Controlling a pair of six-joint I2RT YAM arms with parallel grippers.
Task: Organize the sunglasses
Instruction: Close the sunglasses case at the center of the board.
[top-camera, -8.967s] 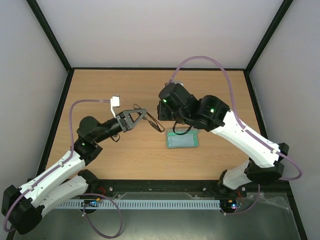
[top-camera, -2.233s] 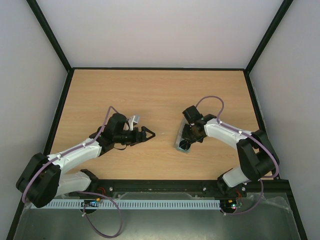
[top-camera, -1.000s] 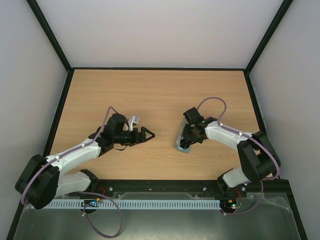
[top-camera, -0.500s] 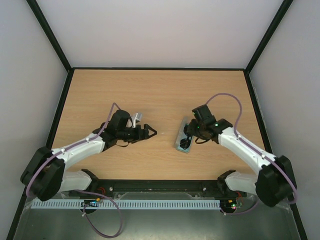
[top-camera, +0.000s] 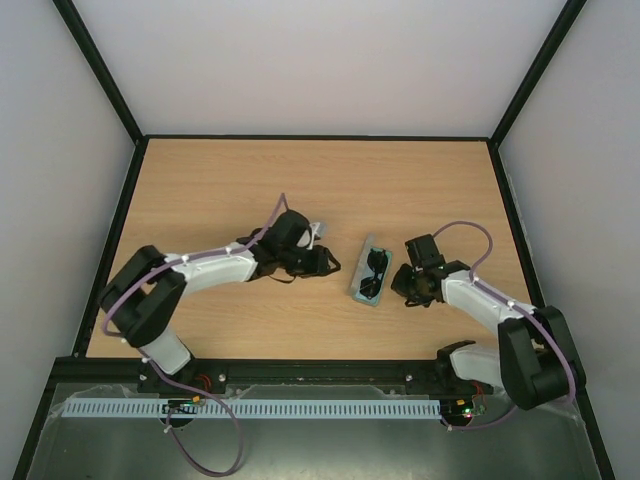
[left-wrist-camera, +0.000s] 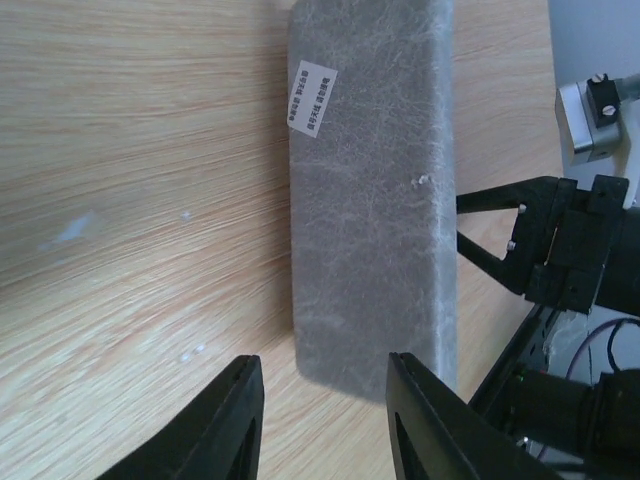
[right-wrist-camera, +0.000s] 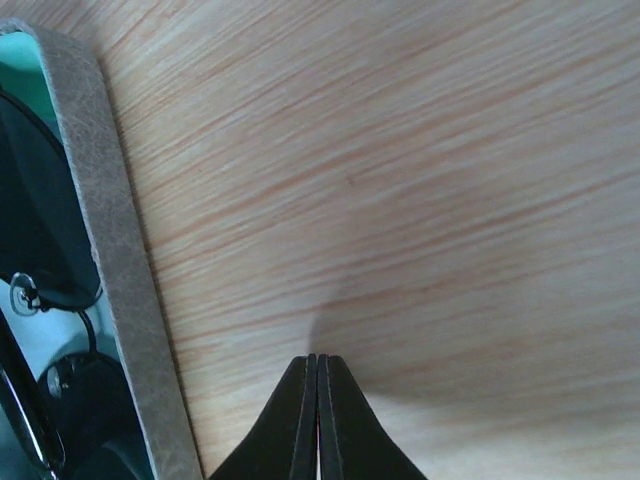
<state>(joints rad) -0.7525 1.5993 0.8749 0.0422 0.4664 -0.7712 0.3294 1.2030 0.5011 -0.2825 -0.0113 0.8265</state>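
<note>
Right gripper (right-wrist-camera: 318, 365) backed off, fingers clenched, empty. Left gripper (left-wrist-camera: 325, 365) moved in, fingers part-spread, grasping nothing, grey case (left-wrist-camera: 370, 200) just ahead. Sunglasses (top-camera: 374, 272) inside case, left of right fingers; closing likely next.

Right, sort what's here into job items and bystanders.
Job: sunglasses, lying in the open grey case; left gripper, open beside it; right gripper, shut.
Bystanders: wooden table; white slotted strip at the near edge.

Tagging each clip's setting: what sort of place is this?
Probably a lab robot cell: wooden table boxed in by plain white walls and black frame posts, left arm and right arm bolted at its near edge.
</note>
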